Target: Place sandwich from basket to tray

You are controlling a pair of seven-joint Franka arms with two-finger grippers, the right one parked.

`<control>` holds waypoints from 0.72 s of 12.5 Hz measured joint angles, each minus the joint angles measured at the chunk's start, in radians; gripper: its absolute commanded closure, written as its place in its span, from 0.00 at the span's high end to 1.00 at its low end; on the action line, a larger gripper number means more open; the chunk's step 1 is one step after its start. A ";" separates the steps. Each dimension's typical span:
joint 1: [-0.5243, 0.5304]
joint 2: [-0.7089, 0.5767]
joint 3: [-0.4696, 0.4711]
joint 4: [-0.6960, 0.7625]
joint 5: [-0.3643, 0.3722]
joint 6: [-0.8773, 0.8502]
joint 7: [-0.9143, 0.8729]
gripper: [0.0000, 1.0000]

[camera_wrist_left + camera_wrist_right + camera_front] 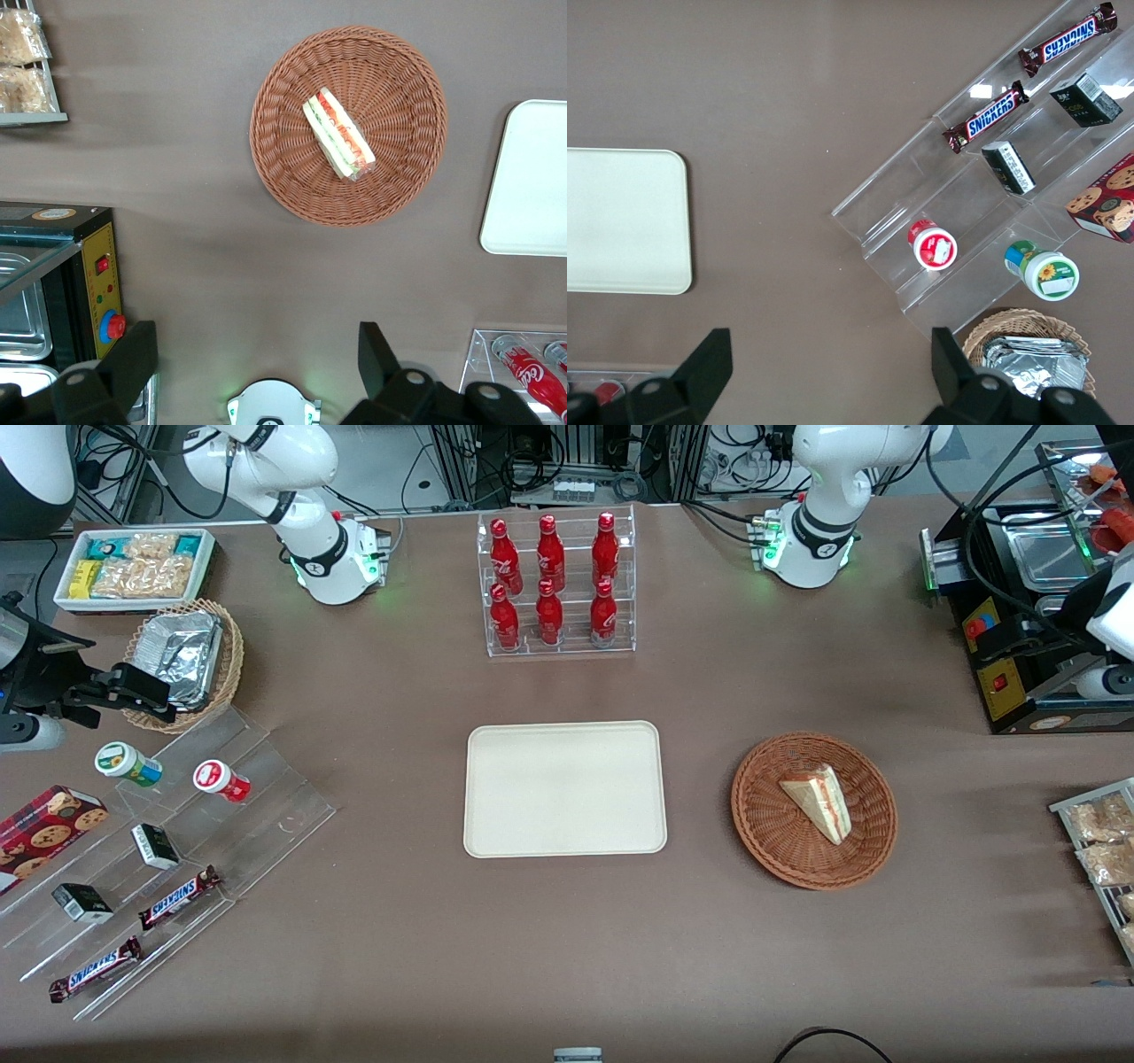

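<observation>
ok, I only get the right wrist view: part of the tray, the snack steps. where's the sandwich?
Observer: The sandwich lies in the reddish-brown basket, which sits beside the tray, toward the working arm's end of the table.
Operator: Rest of the tray, anything on it?
Observer: Nothing. The front view shows the whole tray bare.
Operator: Left gripper?
Observer: The left gripper hangs above the table, farther from the front camera than the basket and well apart from it. Its jaws are open and hold nothing.
</observation>
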State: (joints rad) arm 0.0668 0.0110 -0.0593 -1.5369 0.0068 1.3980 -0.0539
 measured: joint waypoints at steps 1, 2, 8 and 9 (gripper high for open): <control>0.000 0.000 -0.001 0.000 0.000 -0.002 0.001 1.00; 0.000 0.000 -0.002 0.000 0.000 -0.004 0.001 1.00; 0.002 0.058 0.000 -0.004 0.001 -0.006 0.000 1.00; 0.006 0.080 0.002 -0.007 0.001 -0.001 0.000 1.00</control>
State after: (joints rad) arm 0.0724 0.0909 -0.0571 -1.5437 0.0082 1.3972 -0.0538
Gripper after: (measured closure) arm 0.000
